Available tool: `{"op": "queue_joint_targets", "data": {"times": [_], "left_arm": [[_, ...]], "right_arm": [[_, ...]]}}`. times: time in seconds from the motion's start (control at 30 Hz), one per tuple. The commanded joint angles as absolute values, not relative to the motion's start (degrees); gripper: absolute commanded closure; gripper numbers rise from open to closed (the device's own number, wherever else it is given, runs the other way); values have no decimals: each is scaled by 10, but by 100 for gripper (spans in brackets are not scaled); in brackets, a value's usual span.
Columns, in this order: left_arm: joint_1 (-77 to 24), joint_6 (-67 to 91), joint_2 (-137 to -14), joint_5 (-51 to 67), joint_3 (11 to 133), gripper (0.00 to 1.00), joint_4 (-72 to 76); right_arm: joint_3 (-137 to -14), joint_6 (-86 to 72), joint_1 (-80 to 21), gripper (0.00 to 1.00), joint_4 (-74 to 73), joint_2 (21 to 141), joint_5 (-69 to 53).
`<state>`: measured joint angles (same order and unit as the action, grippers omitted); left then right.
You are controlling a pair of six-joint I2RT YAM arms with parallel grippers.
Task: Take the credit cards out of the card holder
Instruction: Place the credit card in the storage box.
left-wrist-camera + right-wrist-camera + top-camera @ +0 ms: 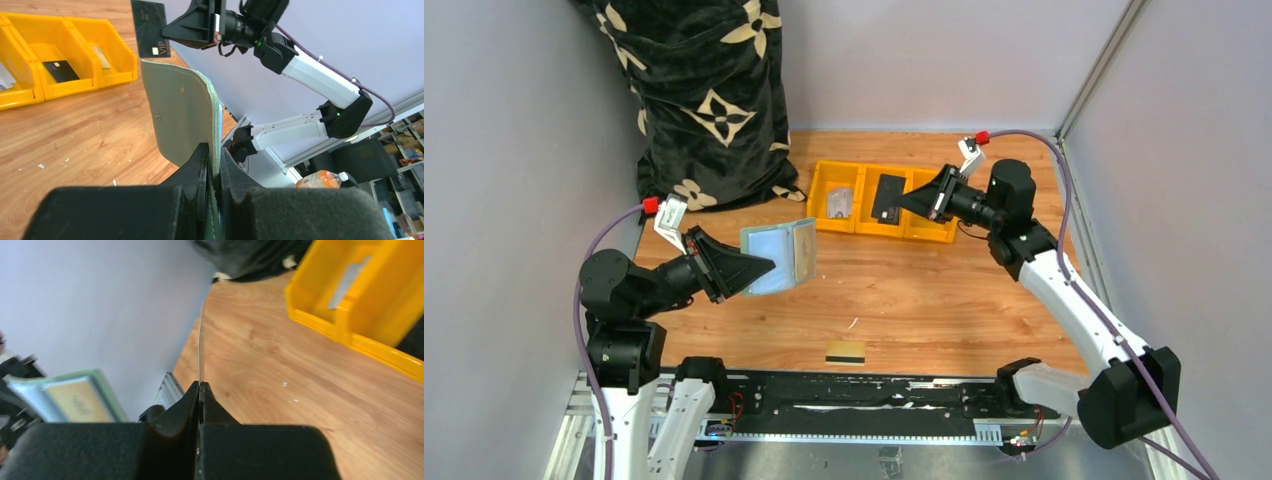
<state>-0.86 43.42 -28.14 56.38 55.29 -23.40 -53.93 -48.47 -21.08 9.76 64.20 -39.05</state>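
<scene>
We see the left gripper (214, 152) clamped on the card holder (180, 110) and the right gripper (200, 386) pinching a black card (150, 27)

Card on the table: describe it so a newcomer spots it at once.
On the wooden table, look to the near edge, just ahead of the black rail that runs along it. A card lies flat there on its own. It is yellow-gold with a black stripe, unlike the black card held up in the air by the right gripper.
</scene>
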Motion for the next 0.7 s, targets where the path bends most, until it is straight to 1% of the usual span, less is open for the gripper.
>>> {"op": "queue_joint_targets", "data": {"times": [0.0,0.17,0.27,0.47,0.67], "left_arm": [[-7,419,-284,566,573,100,-236],[-7,414,-292,568,575,100,-230],[-7,412,-300,568,572,100,-223],[-7,408,-316,575,569,100,-214],[-7,403,-316,577,578,100,-216]], "right_arm": [[-580,-376,-181,100,-33,688,-343],[-649,-346,-181,100,-47,794,-330],[-704,-327,-181,100,-70,868,-302],[-841,-305,-187,100,-129,1019,-259],[-929,-277,-205,100,-187,1122,-177]]}}
